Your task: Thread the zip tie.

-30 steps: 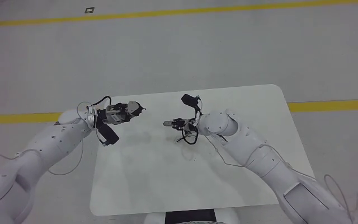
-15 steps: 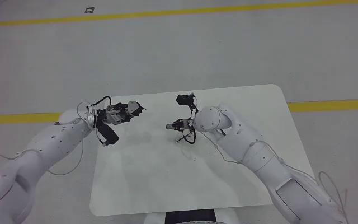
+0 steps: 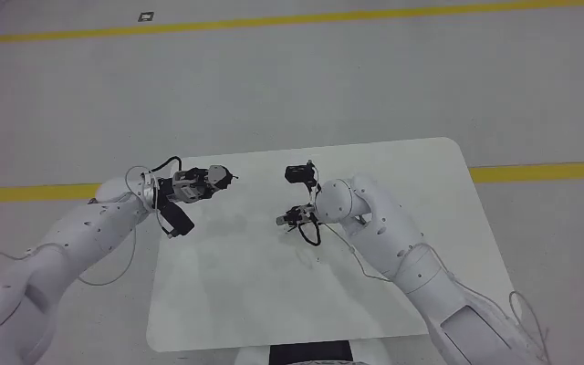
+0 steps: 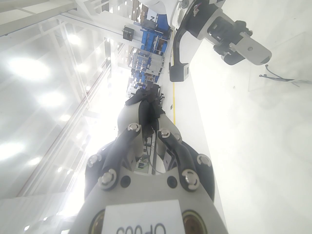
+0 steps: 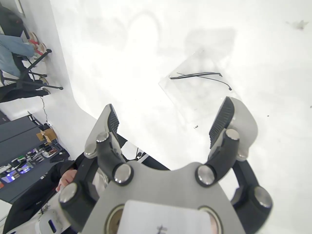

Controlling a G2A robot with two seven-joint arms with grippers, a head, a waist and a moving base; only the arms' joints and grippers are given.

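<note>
Right gripper point(image 5: 168, 118): jaws wide apart. Ribbed black rubber pads point(image 5: 113, 120) on smooth silver fingers, with black links and round-headed pins behind. Below those, a flat metal plate with a white label point(image 5: 165, 220), its print cut off and not readable. Hangs above the worktop point(image 3: 411, 274), tips pointed towards a clear sheet point(image 5: 195, 101) lying flat on it.

On that sheet, the zip ties point(image 5: 199, 74): thin, black and flexible, at least two crossed at a shallow angle, one curling off to a small head. Lie apart from the jaws, touched by neither pad.

Left gripper point(image 4: 146, 109): jaws together, well apart from the right gripper, over the worktop's far left corner. Pinched at the tips, a dark piece point(image 4: 132, 101) — small, black, crumpled-looking. Whether a zip tie or not, cannot tell against the glare. Same silver-and-black build, with another white label point(image 4: 142, 216) on the wrist plate, lettering upside down and cropped at the edge.

Worktop white, matt and smooth, with rounded corners. Around it, a pale grey floor point(image 3: 365, 82) crossed by yellow lines point(image 3: 274, 19) — and a small dark square marker point(image 3: 146, 16) beside the far line.
</note>
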